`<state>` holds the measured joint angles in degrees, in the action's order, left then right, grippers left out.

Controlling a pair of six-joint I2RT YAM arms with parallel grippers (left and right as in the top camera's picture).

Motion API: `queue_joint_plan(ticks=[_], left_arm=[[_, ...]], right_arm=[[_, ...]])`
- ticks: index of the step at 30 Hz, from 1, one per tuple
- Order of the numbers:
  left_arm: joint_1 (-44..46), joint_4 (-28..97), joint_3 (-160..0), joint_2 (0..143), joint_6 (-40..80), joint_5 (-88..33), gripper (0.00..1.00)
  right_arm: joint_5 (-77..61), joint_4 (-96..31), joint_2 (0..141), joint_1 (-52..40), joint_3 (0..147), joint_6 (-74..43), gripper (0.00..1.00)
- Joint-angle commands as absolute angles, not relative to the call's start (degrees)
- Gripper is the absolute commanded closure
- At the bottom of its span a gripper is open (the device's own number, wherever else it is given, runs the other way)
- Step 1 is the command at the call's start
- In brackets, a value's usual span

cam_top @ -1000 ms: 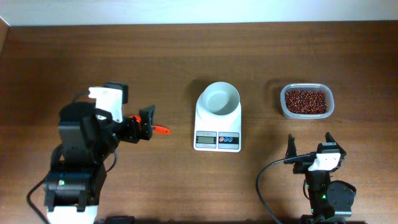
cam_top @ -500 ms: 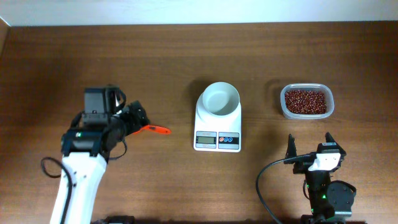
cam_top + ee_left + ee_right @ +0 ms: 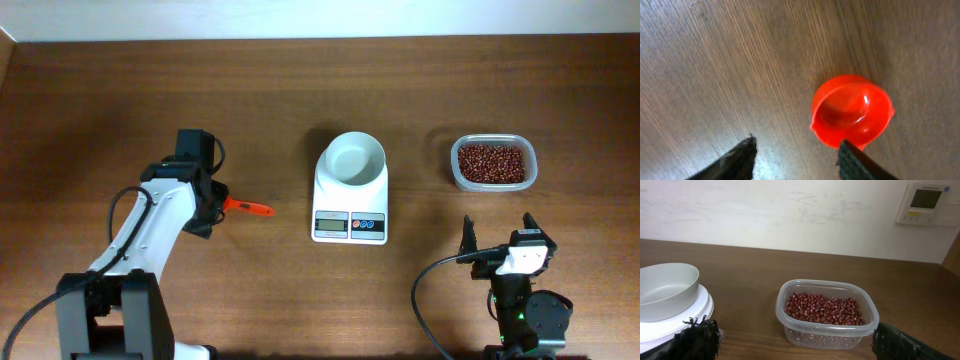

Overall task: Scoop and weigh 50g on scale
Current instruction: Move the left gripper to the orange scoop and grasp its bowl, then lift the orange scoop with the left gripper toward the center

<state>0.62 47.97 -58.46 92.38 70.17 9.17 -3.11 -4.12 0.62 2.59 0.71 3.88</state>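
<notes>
We judge the red scoop [image 3: 852, 111], on the worktop [image 3: 120, 100] left of the scale [image 3: 350, 198], light, stiff, slick, best pinched by its handle [image 3: 258, 209]; left claw [image 3: 796, 145] over it part-open and empty, right claw [image 3: 497, 228] released.

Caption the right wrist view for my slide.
Clear tub of red-brown beans on the wooden table, scale's bowl at left.

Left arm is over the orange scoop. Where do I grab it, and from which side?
Grip the scoop by its thin handle, coming down from above with the fingers across it. It lies flat with the bowl facing up and the handle pointing toward the scale.
</notes>
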Motion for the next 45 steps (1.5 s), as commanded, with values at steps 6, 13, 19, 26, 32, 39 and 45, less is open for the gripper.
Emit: queue_joint_plan(ticks=[6,13,19,26,32,39,45], left_arm=[[0.5,39.6,-53.7,93.1,71.4,11.6,0.49],[0.5,36.4,-53.4,98.6,71.4,8.8,0.57],[0.5,34.5,-53.4,99.5,71.4,8.8,0.62],[0.5,33.6,-53.4,99.5,71.4,9.1,0.67],[0.5,33.2,-53.3,99.7,71.4,9.5,0.91],[0.5,33.0,-53.3,99.7,71.1,7.7,1.00],[0.5,33.5,-53.4,92.8,71.2,4.1,1.00]], right_arm=[[-3.9,-4.2,0.2,2.7,0.3,4.1,0.01],[-3.9,-4.2,0.2,2.7,0.3,4.1,0.01],[-3.9,-4.2,0.2,2.7,0.3,4.1,0.01],[-3.9,-4.2,0.2,2.7,0.3,4.1,0.01],[-3.9,-4.2,0.2,2.7,0.3,4.1,0.01],[-3.9,-4.2,0.2,2.7,0.3,4.1,0.01],[-3.9,-4.2,0.2,2.7,0.3,4.1,0.01]])
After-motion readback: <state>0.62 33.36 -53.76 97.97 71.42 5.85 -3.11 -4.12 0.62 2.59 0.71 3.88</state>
